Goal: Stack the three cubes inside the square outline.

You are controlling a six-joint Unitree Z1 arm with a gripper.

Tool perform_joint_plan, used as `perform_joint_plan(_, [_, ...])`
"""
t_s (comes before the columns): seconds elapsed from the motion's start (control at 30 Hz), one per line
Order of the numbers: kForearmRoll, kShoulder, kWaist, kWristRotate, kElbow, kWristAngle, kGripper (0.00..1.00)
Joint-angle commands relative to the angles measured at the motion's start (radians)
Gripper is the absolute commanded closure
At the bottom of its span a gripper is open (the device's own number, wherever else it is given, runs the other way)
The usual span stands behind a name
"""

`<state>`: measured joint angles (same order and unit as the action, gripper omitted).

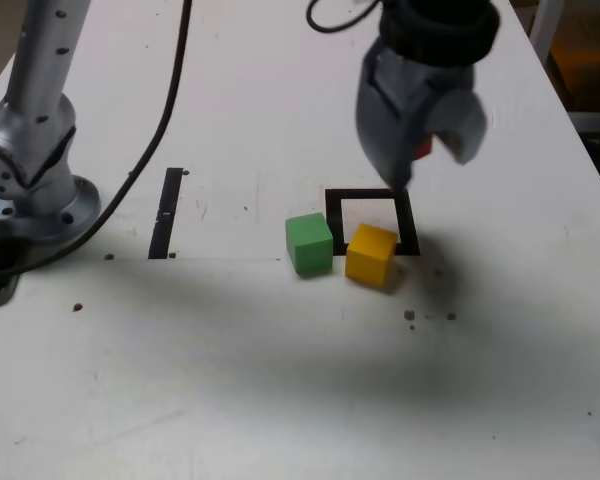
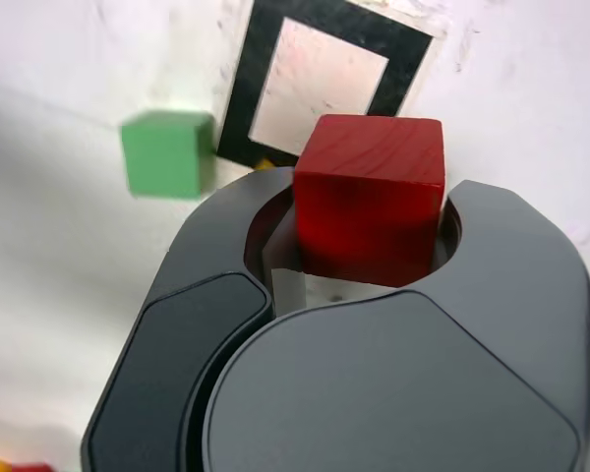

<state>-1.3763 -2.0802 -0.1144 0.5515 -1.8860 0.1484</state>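
My gripper [image 1: 412, 165] hangs above the far side of the square outline [image 1: 371, 221], shut on the red cube [image 2: 372, 200]; in the exterior view only a sliver of the red cube [image 1: 423, 149] shows between the jaws. The green cube [image 1: 309, 242] rests on the table just off the outline's near left corner in the exterior view. The yellow cube [image 1: 371, 254] sits on the outline's near edge, close to the green one. In the wrist view the square outline [image 2: 321, 77] lies beyond the held cube, with the green cube [image 2: 167, 154] beside it and the yellow one hidden but for a speck.
A straight black tape strip [image 1: 167, 212] lies towards the exterior view's left. The arm's silver base [image 1: 35, 140] stands at the far left with a black cable [image 1: 165, 110] running across the table. Small dark crumbs [image 1: 410, 315] dot the white table [image 1: 280, 380].
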Motion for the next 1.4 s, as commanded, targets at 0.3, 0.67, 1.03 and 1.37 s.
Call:
perform_joint_plan(0.3, [0.018,0.042,-0.024,-0.200,0.104,-0.049,0.72])
perform_joint_plan(0.67, [0.073,0.034,-0.023,-0.276,0.213,-0.042,0.72])
perform_joint_plan(1.03, [0.117,0.012,-0.012,-0.289,0.243,-0.030,0.72])
perform_joint_plan(1.37, [0.142,-0.024,0.013,-0.328,0.260,-0.007,0.72])
